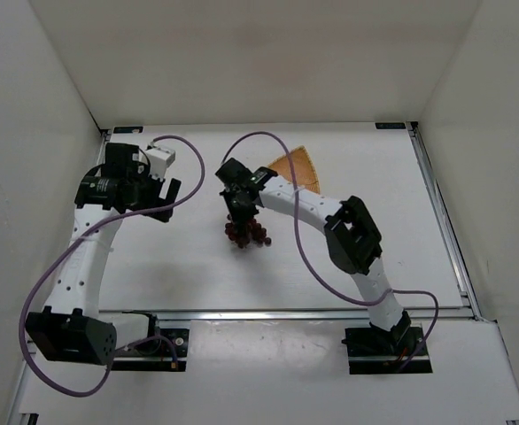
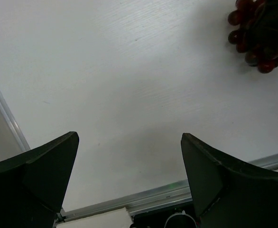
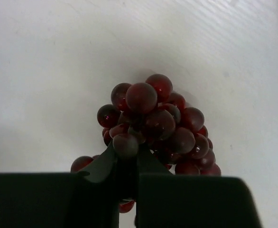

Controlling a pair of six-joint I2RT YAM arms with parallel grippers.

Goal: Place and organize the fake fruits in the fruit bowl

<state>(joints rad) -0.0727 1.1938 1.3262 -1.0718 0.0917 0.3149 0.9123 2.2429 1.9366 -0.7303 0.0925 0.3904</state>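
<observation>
The dark red-purple grape bunch (image 1: 246, 232) hangs at the table's middle under my right gripper (image 1: 240, 212), which is shut on it. In the right wrist view the fingers close together on the near berries of the bunch (image 3: 153, 124), gripper (image 3: 128, 156). The bunch also shows at the top right of the left wrist view (image 2: 260, 33). The tan woven fruit bowl (image 1: 298, 167) lies behind the right arm, partly hidden by it. My left gripper (image 1: 165, 190) is open and empty at the left, its jaws wide apart (image 2: 129, 152) over bare table.
White walls enclose the table on three sides. A metal rail (image 1: 286, 313) runs along the near edge and another (image 1: 441, 212) along the right side. Purple cables loop above both arms.
</observation>
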